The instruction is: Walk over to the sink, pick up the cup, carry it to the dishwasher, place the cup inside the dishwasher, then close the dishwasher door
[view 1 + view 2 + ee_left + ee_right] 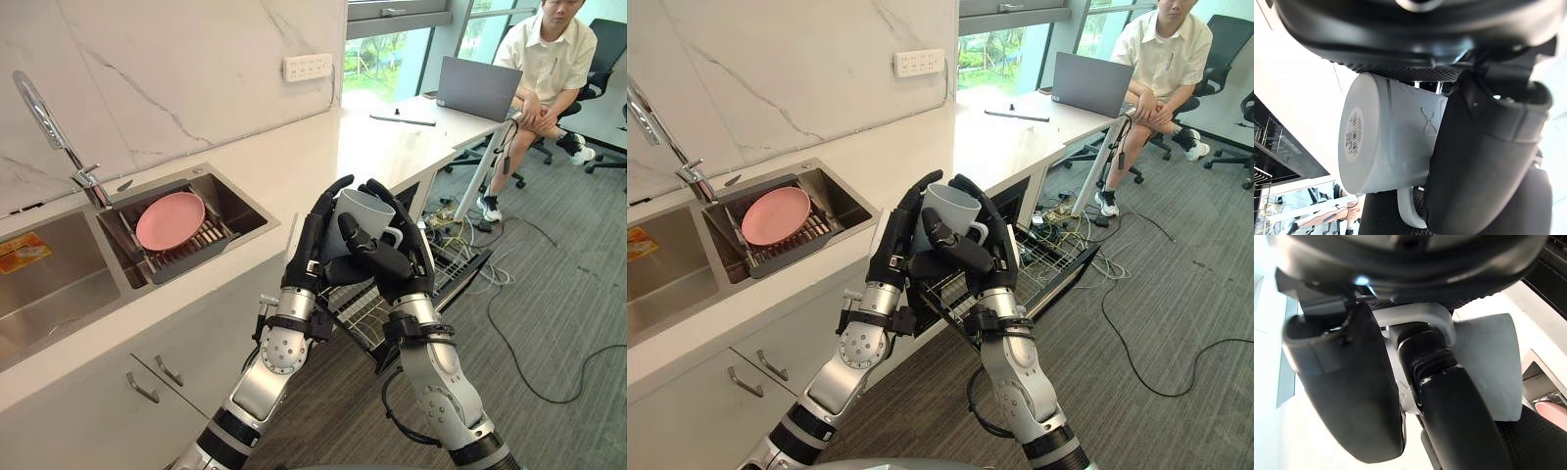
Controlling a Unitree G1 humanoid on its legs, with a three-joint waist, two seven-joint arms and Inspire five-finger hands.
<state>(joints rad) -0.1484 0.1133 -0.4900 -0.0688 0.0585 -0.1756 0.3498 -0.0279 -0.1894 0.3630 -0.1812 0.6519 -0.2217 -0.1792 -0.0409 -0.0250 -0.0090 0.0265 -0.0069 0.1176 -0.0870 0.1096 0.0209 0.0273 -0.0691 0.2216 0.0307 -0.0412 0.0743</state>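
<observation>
Sink, right basin (247, 209): steel, set into the white counter (323, 157); holds a dark slatted rack (196, 250).
Rack contents: one pink plate (169, 219), lying tilted on the slats.
Sink, left basin (59, 289): steel; a flat orange and yellow item (22, 251) lies at its back edge, kind not legible.
Tap (49, 132): chrome, curved, rising behind the divide between the two basins.
Dishwasher door (1055, 286): lowered, dark, below the counter edge.
Dishwasher rack (359, 311): wire, drawn out over the lowered door.
Cup (364, 217): in the air between both hands, off the counter edge and above the dishwasher rack; mouth up, leaning slightly.
Cup appearance: pale grey, tapering towards the base, lighter at the rim; a handle on the side towards the right hand; in the left wrist view a barcode label on the base and a small hourglass-shaped mark on the wall.
Left hand (312, 245): fingers curved up along the cup's side, tips at the rim, thumb against the wall.
Right hand (392, 259): wrapped round the opposite side, thumb crossing the front beside the handle.
Surroundings: a person (549, 59) seated at a desk beyond the counter, an open laptop (477, 88) before them.
</observation>
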